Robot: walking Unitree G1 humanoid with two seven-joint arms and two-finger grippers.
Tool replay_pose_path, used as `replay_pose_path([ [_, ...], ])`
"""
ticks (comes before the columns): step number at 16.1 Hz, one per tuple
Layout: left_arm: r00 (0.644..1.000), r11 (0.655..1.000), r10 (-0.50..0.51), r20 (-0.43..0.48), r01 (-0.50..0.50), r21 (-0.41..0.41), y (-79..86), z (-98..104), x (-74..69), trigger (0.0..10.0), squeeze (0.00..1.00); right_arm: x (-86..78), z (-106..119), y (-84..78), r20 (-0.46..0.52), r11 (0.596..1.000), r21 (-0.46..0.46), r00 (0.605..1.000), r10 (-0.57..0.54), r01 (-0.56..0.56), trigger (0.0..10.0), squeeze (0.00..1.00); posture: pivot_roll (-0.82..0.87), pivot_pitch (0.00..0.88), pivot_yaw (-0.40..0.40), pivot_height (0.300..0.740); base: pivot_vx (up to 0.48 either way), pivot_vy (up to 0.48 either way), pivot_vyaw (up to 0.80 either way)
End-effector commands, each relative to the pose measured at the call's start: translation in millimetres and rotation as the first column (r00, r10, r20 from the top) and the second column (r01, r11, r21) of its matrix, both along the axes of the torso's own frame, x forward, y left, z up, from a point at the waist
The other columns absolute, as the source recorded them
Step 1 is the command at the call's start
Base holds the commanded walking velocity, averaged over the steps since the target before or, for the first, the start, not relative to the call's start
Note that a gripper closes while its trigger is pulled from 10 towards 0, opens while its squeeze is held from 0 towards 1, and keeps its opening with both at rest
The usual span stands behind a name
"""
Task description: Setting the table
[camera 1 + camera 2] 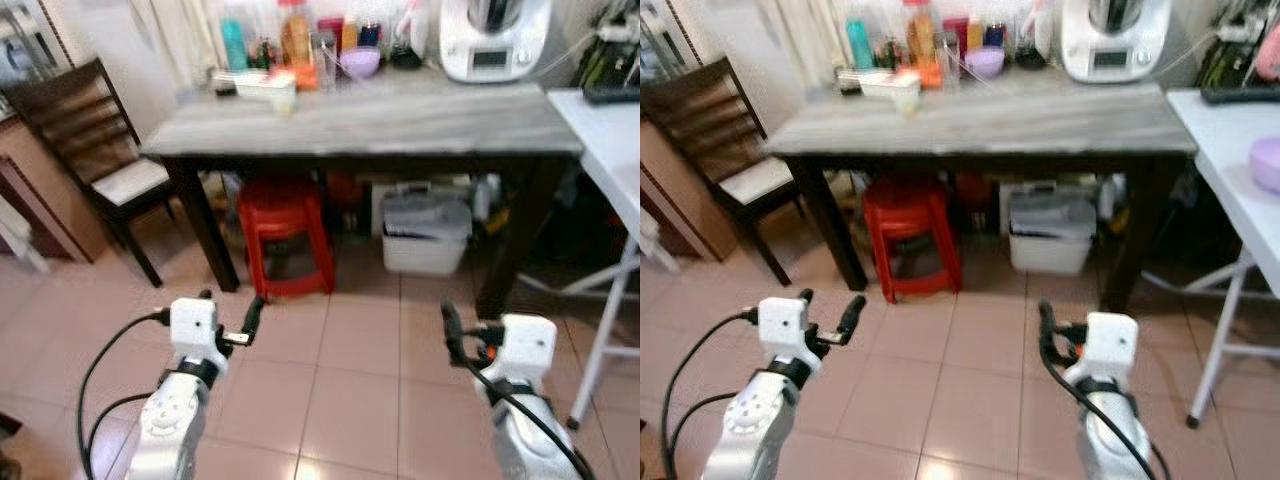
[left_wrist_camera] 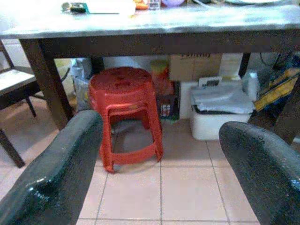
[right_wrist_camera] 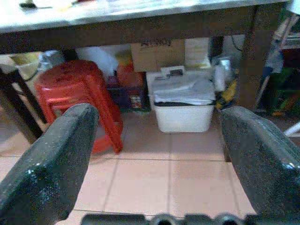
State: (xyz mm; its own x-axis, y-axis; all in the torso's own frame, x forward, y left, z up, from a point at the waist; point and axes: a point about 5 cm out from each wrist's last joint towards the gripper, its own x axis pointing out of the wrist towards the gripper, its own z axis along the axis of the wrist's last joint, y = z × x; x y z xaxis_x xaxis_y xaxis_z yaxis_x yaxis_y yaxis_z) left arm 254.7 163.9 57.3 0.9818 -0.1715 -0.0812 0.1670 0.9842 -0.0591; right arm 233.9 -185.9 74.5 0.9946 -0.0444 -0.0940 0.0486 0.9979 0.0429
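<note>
The robot stands back from the table (image 1: pixel 400 125), both arms raised in front of it over the tiled floor, so the step in hand reads as the approach: closing on the table before anything is picked up. To do it well, it should walk straight at the long near edge, which is bare, and stop close enough that the far edge is within reach, since everything useful sits there. The red stool (image 1: pixel 285 235) and the white bin (image 1: pixel 425 232) stand under the table, so the feet should halt short of them. The white side table (image 1: pixel 610 150) at the right and the chair (image 1: pixel 95 150) at the left corner leave a lane between them; keeping to its middle would keep both arms free.

The tableware lies along the far edge: a purple bowl (image 1: pixel 361 62) near the middle, bottles (image 1: pixel 290 35) and a white tray (image 1: pixel 262 85) toward the far left corner, and a white kitchen machine (image 1: pixel 495 40) at the far right corner. A second purple bowl (image 1: pixel 1267 163) rests on the side table.

The left gripper (image 1: pixel 232 320) has its fingers (image 2: pixel 56 178) spread wide, holding and touching nothing. The right gripper (image 3: pixel 159 164) is likewise wide apart and empty, pointing under the table at the bin.
</note>
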Motion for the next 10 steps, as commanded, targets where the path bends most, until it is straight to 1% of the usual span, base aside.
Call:
replay_pose_path([
  [1, 1.0, 1.0, 0.0, 0.015, 0.0, 0.003, 3.3, 6, 1.8, 10.0, 0.0, 3.9, 7, 3.2, 0.027, 1.0, -0.003, 1.0, 0.01, -0.01, 10.0, 0.0, -0.08, 0.0, 0.119, 0.74, 0.0, 0.0, 0.0],
  [6, 1.0, 1.0, 0.004, 0.024, -0.004, -0.005, 4.0, 9, 3.5, 10.0, 0.0, 3.7, 11, 3.2, 0.043, 1.0, -0.008, 0.999, 0.006, -0.005, 10.0, 0.0, -0.08, 0.0, 0.124, 0.74, 0.0, -0.313, 0.0],
  [10, 0.998, 0.999, -0.005, 0.058, 0.008, -0.04, -2.1, 23, 6.8, 10.0, 0.0, 4.7, 30, 0.7, 0.126, 0.999, -0.038, 0.992, -0.02, 0.025, 10.0, 0.0, -0.09, 0.0, 0.124, 0.74, 0.0, -0.327, 0.0],
])
